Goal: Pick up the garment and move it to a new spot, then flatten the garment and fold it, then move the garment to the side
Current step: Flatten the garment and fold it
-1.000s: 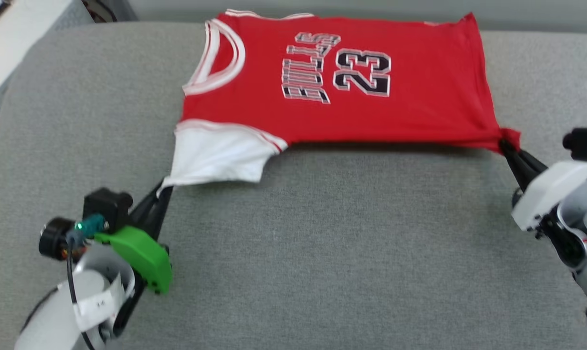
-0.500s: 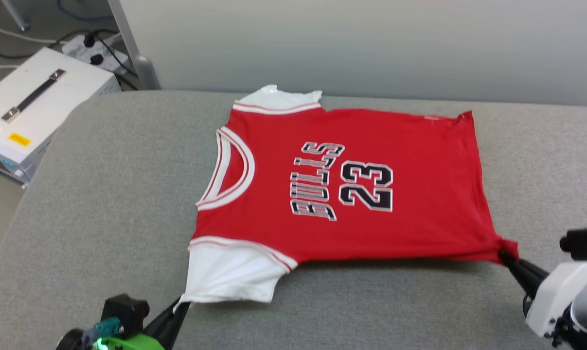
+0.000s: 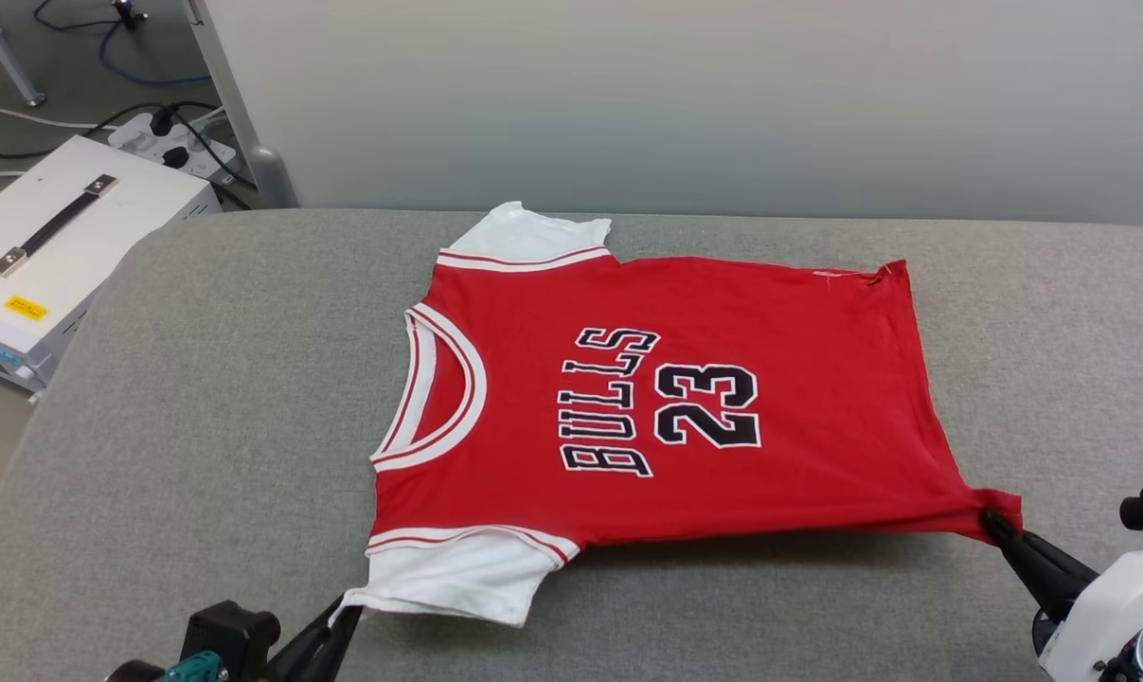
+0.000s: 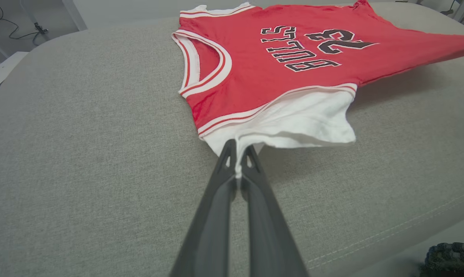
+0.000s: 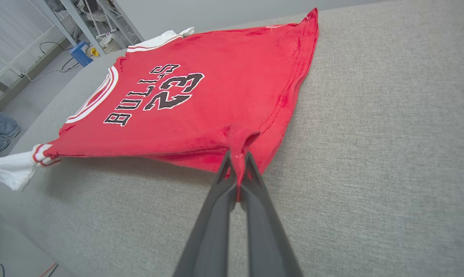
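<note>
Red soft-fabric jersey (image 3: 685, 379), white sleeves, spread print-up mid grey upholstered surface (image 3: 202, 426), near edge lifted. Left gripper (image 4: 237, 154) clamped on near-left sleeve tip, right gripper (image 5: 237, 163) on near-right hem corner. Thin pinches: slip risk if pulled tighter; wrinkle risk along near edge from uneven lowering.

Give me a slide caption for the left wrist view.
Left gripper pinching the white sleeve of the garment over the grey cushion.

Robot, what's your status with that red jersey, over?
Left gripper shut on sleeve. Right gripper shut on hem corner. Jersey face up, near edge lifted. Nothing blocking.
</note>
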`<state>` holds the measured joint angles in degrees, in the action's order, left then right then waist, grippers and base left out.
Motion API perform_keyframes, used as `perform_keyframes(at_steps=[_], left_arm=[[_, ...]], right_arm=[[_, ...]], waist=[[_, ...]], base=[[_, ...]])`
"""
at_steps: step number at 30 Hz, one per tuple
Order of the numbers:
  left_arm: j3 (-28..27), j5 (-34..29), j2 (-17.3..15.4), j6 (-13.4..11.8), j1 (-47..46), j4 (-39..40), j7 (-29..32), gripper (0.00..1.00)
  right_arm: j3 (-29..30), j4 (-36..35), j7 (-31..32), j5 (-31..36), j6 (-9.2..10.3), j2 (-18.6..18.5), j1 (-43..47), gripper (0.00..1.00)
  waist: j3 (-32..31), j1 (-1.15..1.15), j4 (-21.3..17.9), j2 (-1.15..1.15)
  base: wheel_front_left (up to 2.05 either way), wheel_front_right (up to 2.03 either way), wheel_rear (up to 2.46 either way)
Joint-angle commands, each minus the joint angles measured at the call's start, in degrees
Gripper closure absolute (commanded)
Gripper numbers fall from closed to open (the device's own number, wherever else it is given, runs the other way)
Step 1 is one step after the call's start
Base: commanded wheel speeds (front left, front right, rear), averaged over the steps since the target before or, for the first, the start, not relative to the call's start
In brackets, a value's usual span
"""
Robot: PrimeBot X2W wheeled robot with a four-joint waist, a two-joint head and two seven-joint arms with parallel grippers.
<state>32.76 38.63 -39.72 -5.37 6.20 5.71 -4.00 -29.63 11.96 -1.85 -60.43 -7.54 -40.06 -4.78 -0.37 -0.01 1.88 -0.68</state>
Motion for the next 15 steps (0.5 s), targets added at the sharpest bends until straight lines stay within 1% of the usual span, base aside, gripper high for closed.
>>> perform_keyframes(at_steps=[1, 7, 11, 13, 14, 15], left_arm=[[-0.5, -0.7, -0.6, -0.5, -1.6, 0.2, -0.2, 1.0], [-1.1, -1.8, -0.6, 0.5, -7.5, 0.0, 0.7, 1.0], [-1.5, -2.6, -0.5, 1.7, -12.7, -0.4, 1.7, 1.0], [-1.7, -3.0, -0.5, 2.4, -15.6, -1.0, 2.3, 1.0], [-1.7, -3.3, -0.4, 3.5, -19.0, -2.1, 3.3, 1.0], [-1.6, -3.5, -0.4, 4.1, -20.5, -2.5, 3.7, 1.0]], right_arm=[[0.7, -0.8, -0.1, -0.1, 0.05, 0.1, 0.4, 1.0], [2.1, -2.6, 1.2, 2.4, 0.05, -0.1, -1.3, 1.0], [3.2, -2.5, 2.7, 4.7, 0.05, 0.6, -3.7, 1.0], [3.8, -2.3, 3.8, 5.6, 0.05, 1.3, -5.2, 1.0], [4.3, -1.8, 5.2, 6.9, 0.05, 2.3, -7.3, 1.0], [4.5, -1.4, 5.8, 7.5, 0.05, 2.7, -8.1, 1.0]], waist=[[0.7, 0.01, -0.3, 0.68], [3.2, 0.01, -0.7, 0.68], [5.7, 0.01, -1.0, 0.68], [7.2, 0.01, -1.2, 0.68], [8.7, 0.01, -1.5, 0.68], [9.4, 0.01, -1.6, 0.68]], base=[[0.0, 0.0, 0.0], [0.0, 0.0, 0.0], [0.0, 0.0, 0.0], [0.0, 0.0, 0.0], [0.0, 0.0, 0.0], [0.0, 0.0, 0.0]])
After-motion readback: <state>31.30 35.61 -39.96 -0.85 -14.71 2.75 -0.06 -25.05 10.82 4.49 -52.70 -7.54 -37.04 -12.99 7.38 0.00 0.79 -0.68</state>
